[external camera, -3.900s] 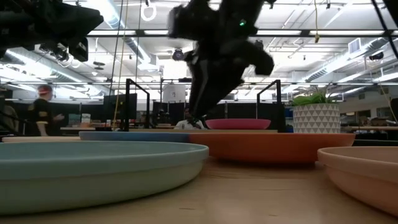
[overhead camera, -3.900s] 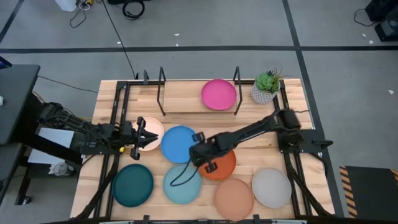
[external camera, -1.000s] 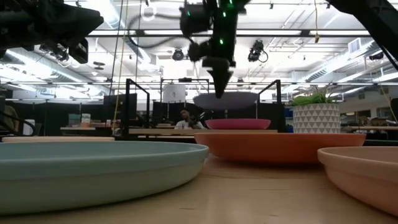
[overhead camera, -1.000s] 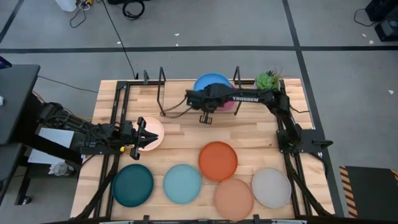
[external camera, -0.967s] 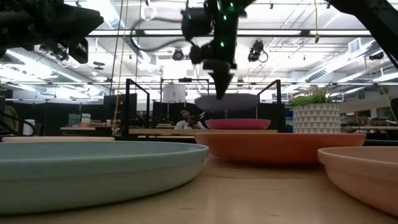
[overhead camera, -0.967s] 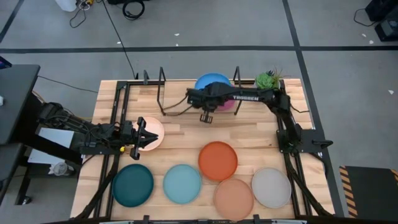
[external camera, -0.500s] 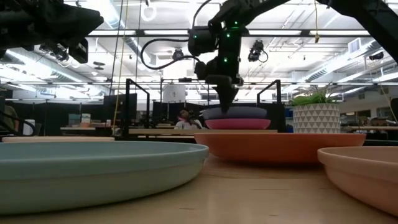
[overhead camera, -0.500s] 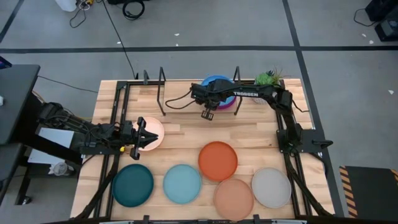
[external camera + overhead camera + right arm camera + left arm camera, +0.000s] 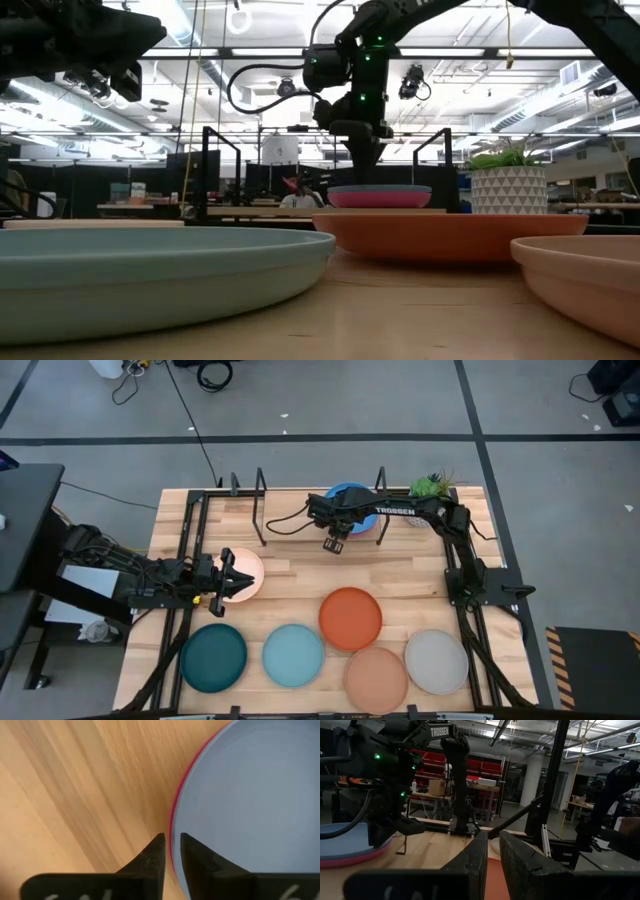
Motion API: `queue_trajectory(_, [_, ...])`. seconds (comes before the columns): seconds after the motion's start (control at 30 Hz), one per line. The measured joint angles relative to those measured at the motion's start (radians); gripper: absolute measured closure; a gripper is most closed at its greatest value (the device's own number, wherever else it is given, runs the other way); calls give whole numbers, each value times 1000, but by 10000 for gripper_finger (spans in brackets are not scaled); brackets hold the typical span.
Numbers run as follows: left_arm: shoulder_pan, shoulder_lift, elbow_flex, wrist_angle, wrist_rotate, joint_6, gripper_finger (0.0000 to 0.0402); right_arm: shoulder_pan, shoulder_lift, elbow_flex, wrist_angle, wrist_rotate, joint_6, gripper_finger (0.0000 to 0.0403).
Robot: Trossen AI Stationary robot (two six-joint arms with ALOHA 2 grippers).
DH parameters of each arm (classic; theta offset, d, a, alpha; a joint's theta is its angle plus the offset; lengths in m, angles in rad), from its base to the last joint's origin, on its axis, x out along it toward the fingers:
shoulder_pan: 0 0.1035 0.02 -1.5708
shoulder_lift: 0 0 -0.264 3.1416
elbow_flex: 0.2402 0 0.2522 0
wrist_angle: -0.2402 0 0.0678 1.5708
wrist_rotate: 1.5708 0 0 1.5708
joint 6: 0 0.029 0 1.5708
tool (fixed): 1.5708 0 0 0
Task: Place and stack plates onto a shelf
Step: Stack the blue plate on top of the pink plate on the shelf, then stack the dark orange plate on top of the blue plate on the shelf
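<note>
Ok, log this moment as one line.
stage: blue plate stacked on magenta plate, on shelf | right tool: at blue plate's rim | left tool: idle beside cream plate

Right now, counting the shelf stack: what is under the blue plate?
The magenta plate lies under the blue plate on the shelf; only its rim shows, the rest is covered.

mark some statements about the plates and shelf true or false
1. The blue plate lies on top of the magenta plate on the shelf. True.
2. The orange plate is on the shelf. False: it lies on the table, in front of the shelf.
3. The right gripper is at the blue plate's rim. True.
4. The left gripper holds the dark teal plate. False: it is over the cream-pink plate.
5. The potted plant stands at the table's near edge. False: it stands beside the shelf.
</note>
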Motion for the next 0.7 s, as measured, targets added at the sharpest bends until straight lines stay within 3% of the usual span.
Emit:
queue_trajectory(0.37, [0,0,0,0,0,1,347,30,1,45,-42,0,5,294])
queue_trajectory(0.7, [0,0,0,0,0,1,347,241,1,31,2,-38,-145,295])
